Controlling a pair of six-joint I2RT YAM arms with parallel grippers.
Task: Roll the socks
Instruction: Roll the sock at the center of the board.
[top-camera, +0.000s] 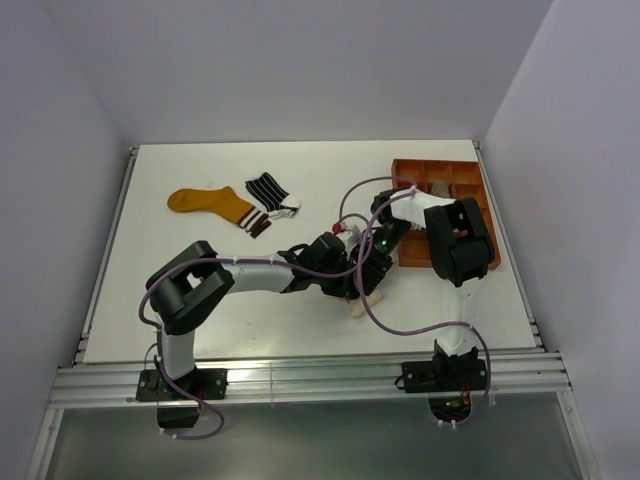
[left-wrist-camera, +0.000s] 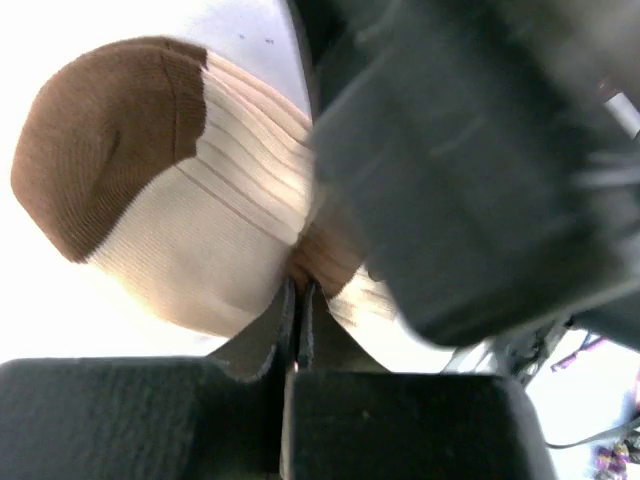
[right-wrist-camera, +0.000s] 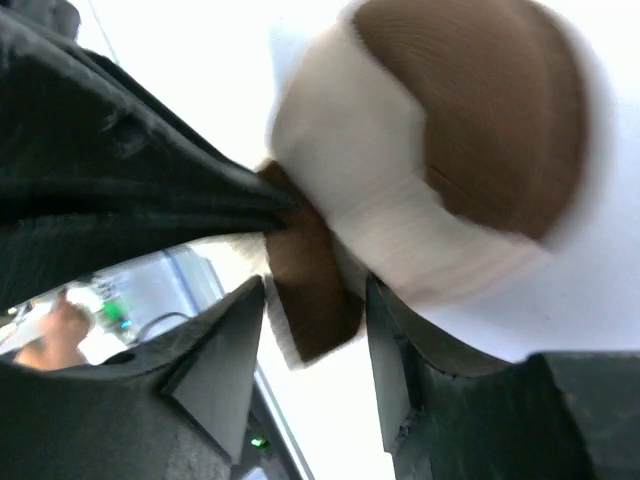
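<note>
A cream sock with a brown toe (left-wrist-camera: 150, 180) lies bunched at the table's middle, and only a corner of it (top-camera: 355, 306) shows in the top view. My left gripper (left-wrist-camera: 300, 290) is shut on a fold of this sock, low over the table (top-camera: 345, 285). My right gripper (right-wrist-camera: 315, 300) is open, and the sock's brown cuff (right-wrist-camera: 305, 285) hangs between its spread fingers; in the top view it sits beside the left one (top-camera: 368, 272). A mustard-yellow sock (top-camera: 210, 203) and a black sock with white stripes (top-camera: 268, 190) lie flat at the back left.
An orange-brown compartment tray (top-camera: 408, 168) stands at the back right, under the right arm's elbow (top-camera: 460, 240), with something pale in one compartment. Both arms crowd the table's middle. The table's raised rim runs along the left and right sides.
</note>
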